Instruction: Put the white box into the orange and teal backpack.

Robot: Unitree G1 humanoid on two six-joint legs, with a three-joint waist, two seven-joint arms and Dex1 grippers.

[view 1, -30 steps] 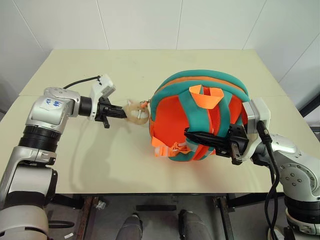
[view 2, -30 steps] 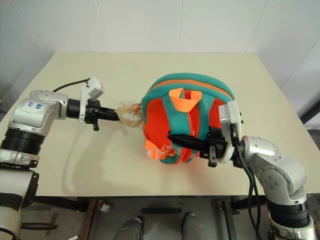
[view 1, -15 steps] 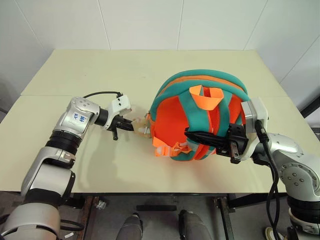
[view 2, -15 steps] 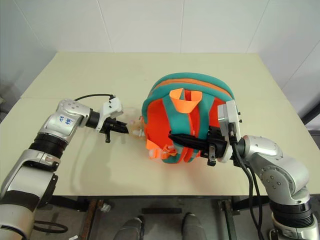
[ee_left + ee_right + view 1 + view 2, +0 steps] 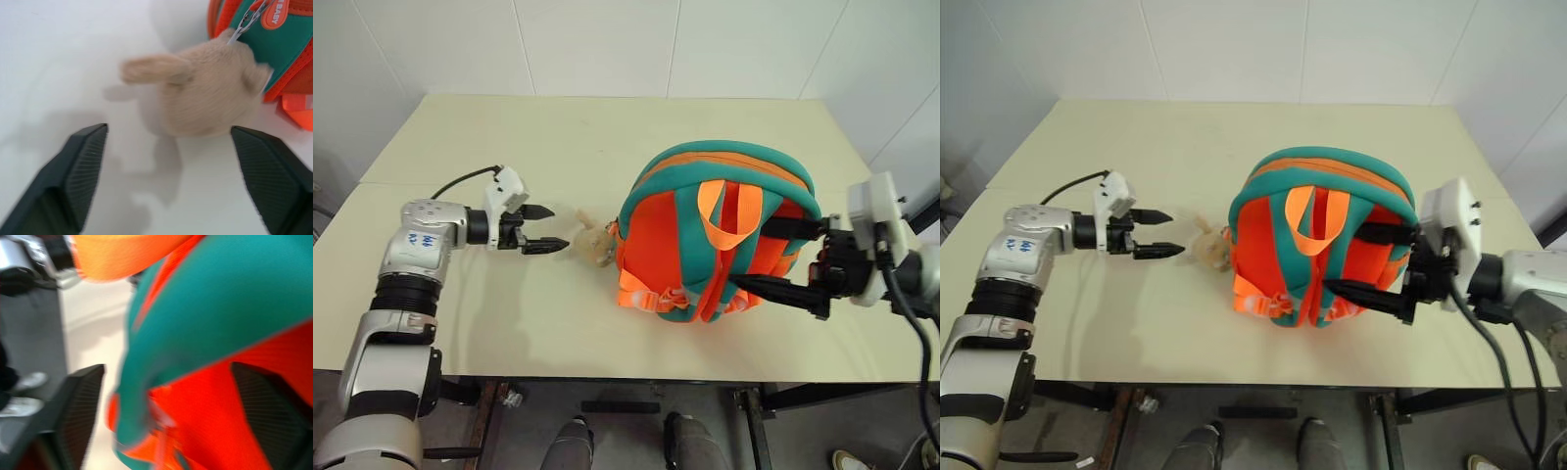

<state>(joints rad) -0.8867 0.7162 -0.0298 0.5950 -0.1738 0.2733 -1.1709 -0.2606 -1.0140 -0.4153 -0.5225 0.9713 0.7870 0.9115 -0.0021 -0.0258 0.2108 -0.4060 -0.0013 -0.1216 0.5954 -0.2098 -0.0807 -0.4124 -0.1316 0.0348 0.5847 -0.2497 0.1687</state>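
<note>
The orange and teal backpack [image 5: 705, 230] lies on the table with its straps facing up. Its tan plush charm [image 5: 590, 246] rests on the table at its left side. My left gripper [image 5: 556, 228] is open just left of the charm, with a small gap between them; in the left wrist view the charm [image 5: 205, 95] sits beyond the spread fingers [image 5: 83, 166]. My right gripper [image 5: 751, 255] is open at the backpack's right side, its fingers spread over the lower right part of the pack. The right wrist view shows a teal strap [image 5: 220, 308] close ahead. The white box is out of view.
The cream table [image 5: 509, 127] stretches far behind and to the left of the backpack. Its front edge runs close below the backpack and both arms. White walls stand behind the table.
Both grippers have opened. The left one let go of the plush charm and drew back to the left. The right one released the strap and swung out to the right.
</note>
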